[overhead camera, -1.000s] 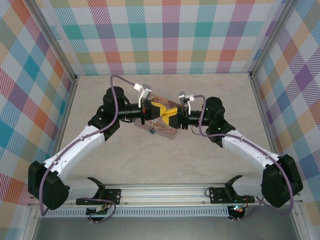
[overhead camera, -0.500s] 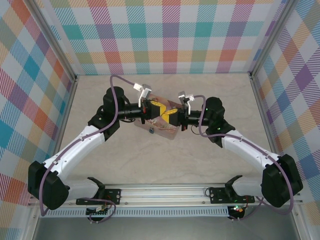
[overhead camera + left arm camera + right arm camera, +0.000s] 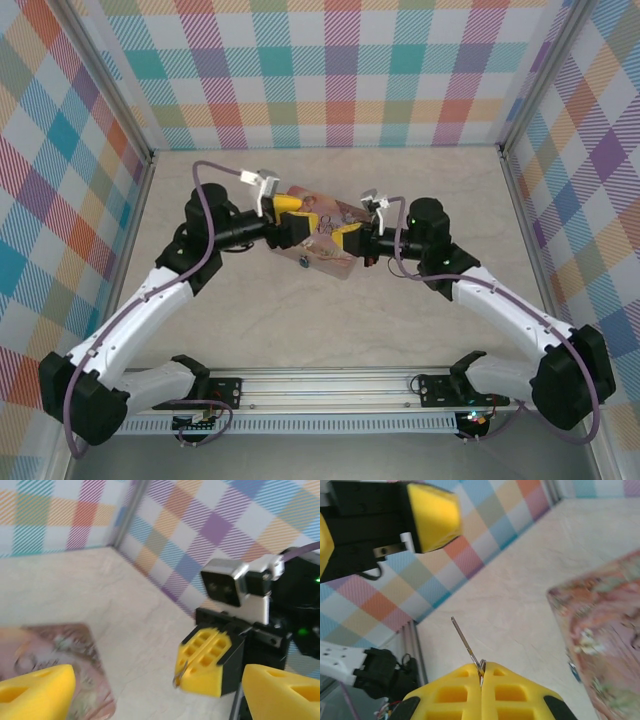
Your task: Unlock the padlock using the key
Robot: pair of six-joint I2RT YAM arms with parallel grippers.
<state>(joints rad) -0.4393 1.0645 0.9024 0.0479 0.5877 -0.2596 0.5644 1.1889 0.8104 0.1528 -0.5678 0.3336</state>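
Leftward the left gripper (image 3: 288, 222) has pulled back, jaws apart, while the right gripper (image 3: 482, 672) pinches the key (image 3: 466, 642); the padlock (image 3: 302, 262) lies unheld at the tin's (image 3: 335, 262) near edge, so 1 poke could skid it.

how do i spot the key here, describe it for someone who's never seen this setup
Find the pink pictured tin in the middle of the table, then the right claw at its right edge, yellow fingers shut. The key is the thin grey metal sliver poking out between them, nothing like the chunky fingers or the flat tin.
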